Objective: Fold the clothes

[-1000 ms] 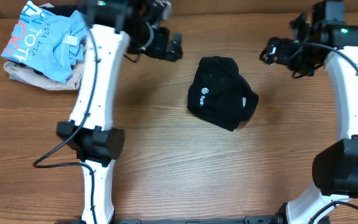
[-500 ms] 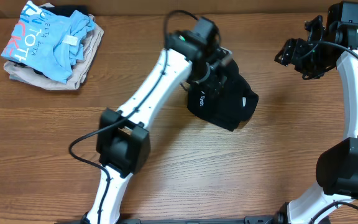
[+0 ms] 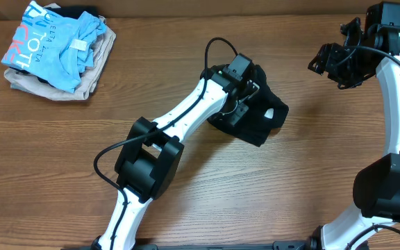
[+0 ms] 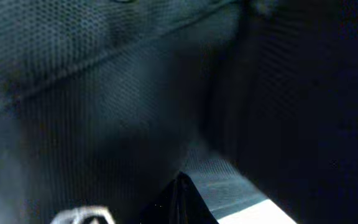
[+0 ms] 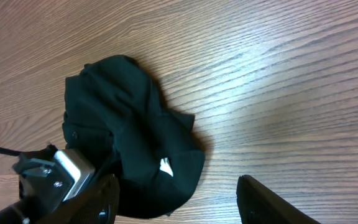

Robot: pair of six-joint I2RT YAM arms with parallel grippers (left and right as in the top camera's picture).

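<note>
The clothes [image 3: 266, 114], a crumpled black shirt, lie in a heap at the middle of the wooden table. My left gripper [image 3: 245, 87] is pressed down into the top of the heap. In the left wrist view black mesh fabric [image 4: 104, 93] fills the frame, and the fingers meet in a point, so the left gripper [image 4: 180, 199] is shut on the cloth. My right gripper [image 3: 325, 62] hangs open over bare table at the back right, apart from the shirt. Its wrist view shows the shirt [image 5: 129, 118] with a small white tag [image 5: 165, 166], and the right gripper [image 5: 179, 205] holds nothing.
A light blue shirt [image 3: 51, 42] with lettering lies on a beige garment [image 3: 54, 90] at the back left corner. The left arm [image 3: 186, 118] stretches diagonally across the table [image 3: 325, 173] from the front to the heap.
The left arm has swung from the back left over to the black shirt, and its jaws have shut there. The right gripper has shifted slightly right and narrowed a little.
</note>
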